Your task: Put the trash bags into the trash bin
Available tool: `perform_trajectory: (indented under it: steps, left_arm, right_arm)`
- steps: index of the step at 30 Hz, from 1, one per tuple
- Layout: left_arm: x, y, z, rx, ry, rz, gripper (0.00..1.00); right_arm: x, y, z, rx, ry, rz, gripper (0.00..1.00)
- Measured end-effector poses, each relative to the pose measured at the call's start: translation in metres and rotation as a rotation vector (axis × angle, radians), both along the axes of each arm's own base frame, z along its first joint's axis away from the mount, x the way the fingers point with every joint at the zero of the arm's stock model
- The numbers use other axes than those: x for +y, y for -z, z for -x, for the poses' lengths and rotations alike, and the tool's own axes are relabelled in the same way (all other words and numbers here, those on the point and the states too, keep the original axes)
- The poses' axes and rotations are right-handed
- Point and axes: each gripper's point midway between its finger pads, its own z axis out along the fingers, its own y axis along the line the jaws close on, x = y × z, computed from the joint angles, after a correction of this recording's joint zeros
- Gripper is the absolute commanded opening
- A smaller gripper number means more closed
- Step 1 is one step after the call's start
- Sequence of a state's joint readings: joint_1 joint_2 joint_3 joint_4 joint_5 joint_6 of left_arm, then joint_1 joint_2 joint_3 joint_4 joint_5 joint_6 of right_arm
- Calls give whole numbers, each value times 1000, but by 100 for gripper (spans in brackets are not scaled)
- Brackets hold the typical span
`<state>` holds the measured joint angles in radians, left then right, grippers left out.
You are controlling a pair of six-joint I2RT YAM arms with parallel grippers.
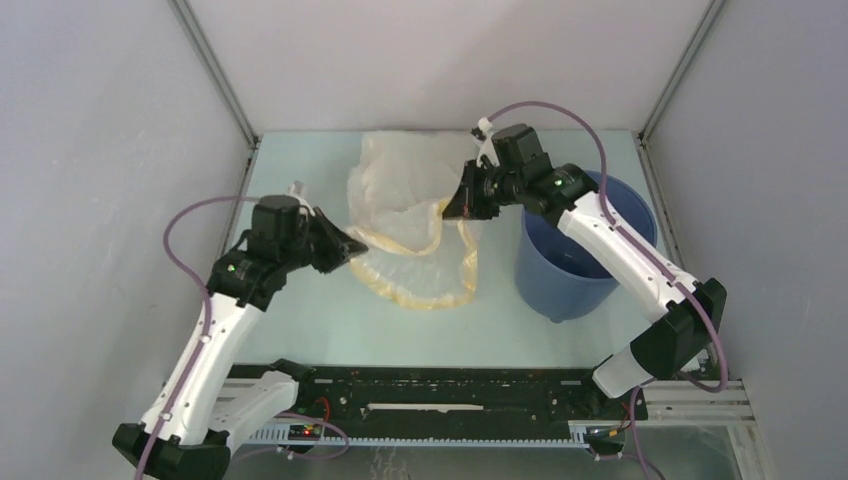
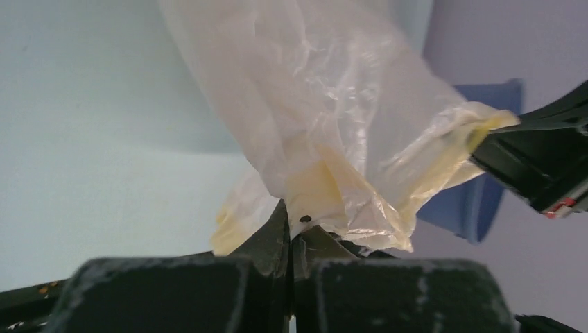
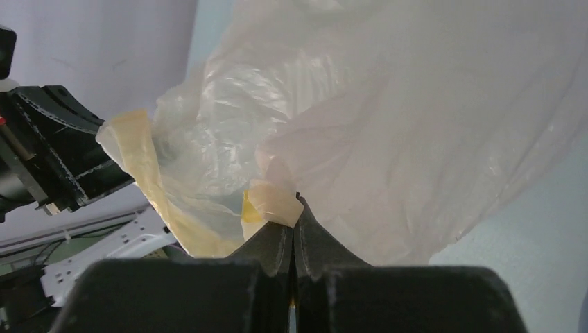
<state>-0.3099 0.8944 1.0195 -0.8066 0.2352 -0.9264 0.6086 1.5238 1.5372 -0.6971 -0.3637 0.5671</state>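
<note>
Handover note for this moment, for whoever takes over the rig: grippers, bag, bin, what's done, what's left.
Left gripper: shut on the trash bag, left side.
Right gripper: shut on its right side.
The bag hangs between them over the table, left of the trash bin, not in it.
Done: bag gripped by both arms.
Left: carry it over the bin and release.

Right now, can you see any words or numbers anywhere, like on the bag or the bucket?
There are no words or numbers that can be read.
The trash bag is plain, with no print.
The blue bucket shows no label.
The tiny red mark on the right gripper is too small to read.
</note>
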Motion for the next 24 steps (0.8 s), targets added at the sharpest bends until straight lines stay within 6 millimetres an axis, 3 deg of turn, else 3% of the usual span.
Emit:
perform_trajectory:
  steps: [4, 7, 9, 10, 11, 14, 16, 20, 24]
  left_arm:
    - [-4, -65, -22, -143, 2, 27, 0]
    - [-5, -103, -37, -242, -1, 28, 0]
    - [-1, -109, -40, -265, -12, 19, 0]
    - [2, -109, -40, -270, -21, 11, 0]
    - [6, -108, -41, -270, -35, 1, 0]
    - [20, -107, -42, -269, -83, -25, 0]
    - [30, -107, -42, -275, -113, -42, 0]
    - [50, -109, -43, -287, -181, -81, 0]
    - [60, -113, -45, -295, -224, -110, 0]
  right_arm:
    - [5, -48, -7, -78, -6, -63, 0]
    - [4, -71, -6, -111, -9, -87, 0]
    - [1, -73, -4, -102, -10, -79, 0]
    - [-1, -71, -2, -92, -11, -70, 6]
    - [-3, -66, 1, -74, -15, -53, 16]
    - [-7, -58, 7, -40, -22, -26, 66]
    - [-12, -53, 13, -30, -35, 5, 83]
    - [-23, -53, 21, -25, -28, 69, 87]
    - [-39, -78, 36, -88, -15, 122, 87]
